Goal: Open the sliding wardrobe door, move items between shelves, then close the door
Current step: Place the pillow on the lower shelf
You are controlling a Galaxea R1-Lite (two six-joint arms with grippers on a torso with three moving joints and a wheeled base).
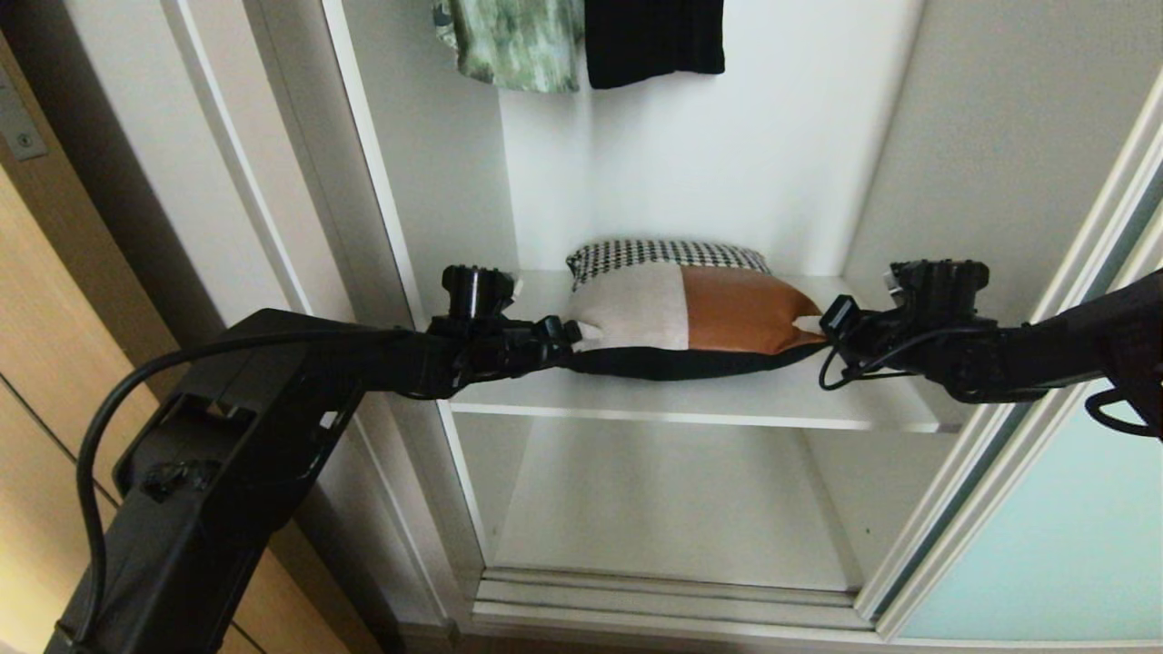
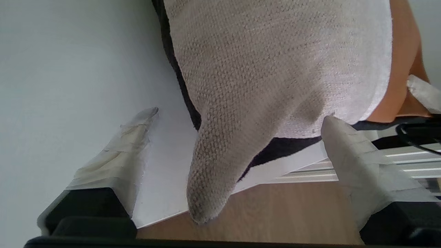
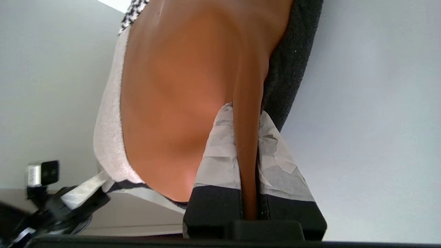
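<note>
Black right gripper (image 3: pixel 246 151) pinched the patchwork cushion's (image 1: pixel 681 309) leather corner; left gripper (image 2: pixel 237 144) reached level, fingers spread wide around the opposite beige corner.

Hanging clothes (image 1: pixel 581 41) cut off above

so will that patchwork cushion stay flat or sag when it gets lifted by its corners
Probably it sags: the cushion is plump, and its brown corner squashes thin between the right gripper fingers. The beige corner droops limply between the open left gripper fingers, so it is floppy. It looks light; the leather patch may be slicker than the weave.
</note>
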